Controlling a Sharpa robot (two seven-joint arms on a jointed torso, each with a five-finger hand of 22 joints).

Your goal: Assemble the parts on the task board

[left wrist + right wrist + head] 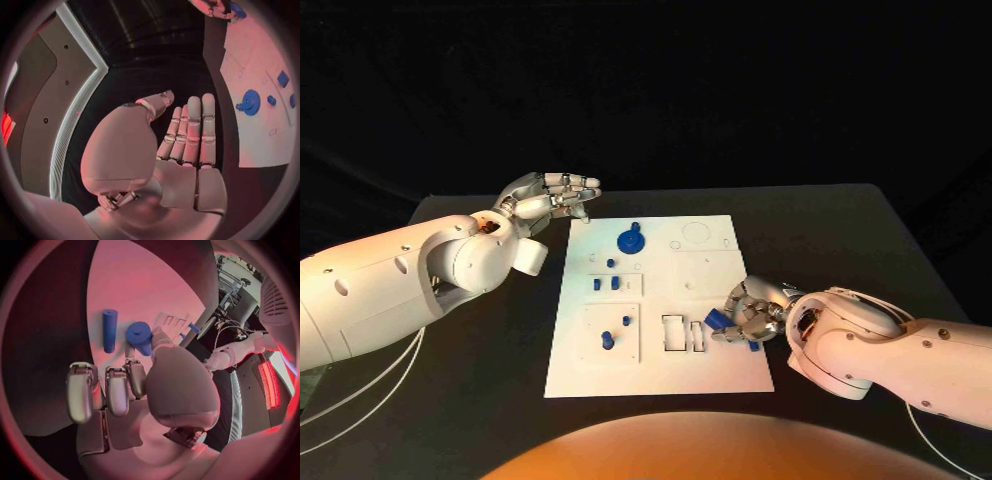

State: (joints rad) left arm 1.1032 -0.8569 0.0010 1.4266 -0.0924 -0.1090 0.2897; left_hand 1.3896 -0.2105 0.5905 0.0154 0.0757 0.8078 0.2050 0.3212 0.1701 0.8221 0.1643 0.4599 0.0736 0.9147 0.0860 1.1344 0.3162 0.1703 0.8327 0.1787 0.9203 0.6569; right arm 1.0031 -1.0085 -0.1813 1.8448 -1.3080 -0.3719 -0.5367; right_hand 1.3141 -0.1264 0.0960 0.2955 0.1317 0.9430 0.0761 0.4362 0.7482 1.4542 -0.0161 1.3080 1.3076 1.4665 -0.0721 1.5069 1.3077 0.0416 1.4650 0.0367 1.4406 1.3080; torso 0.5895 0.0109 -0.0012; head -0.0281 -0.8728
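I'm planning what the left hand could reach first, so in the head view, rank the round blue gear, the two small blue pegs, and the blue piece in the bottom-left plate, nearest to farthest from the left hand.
1. Round blue gear, at the board's far end, beside the left hand.
2. Two small blue pegs, mid-board, left side.
3. Blue piece in the bottom-left plate, near end, farthest.

I saw a matt white task board (661,380) on the dull black surface (877,230). The blue parts (630,241) looked like smooth plastic, and my right hand (753,312) shone silvery.
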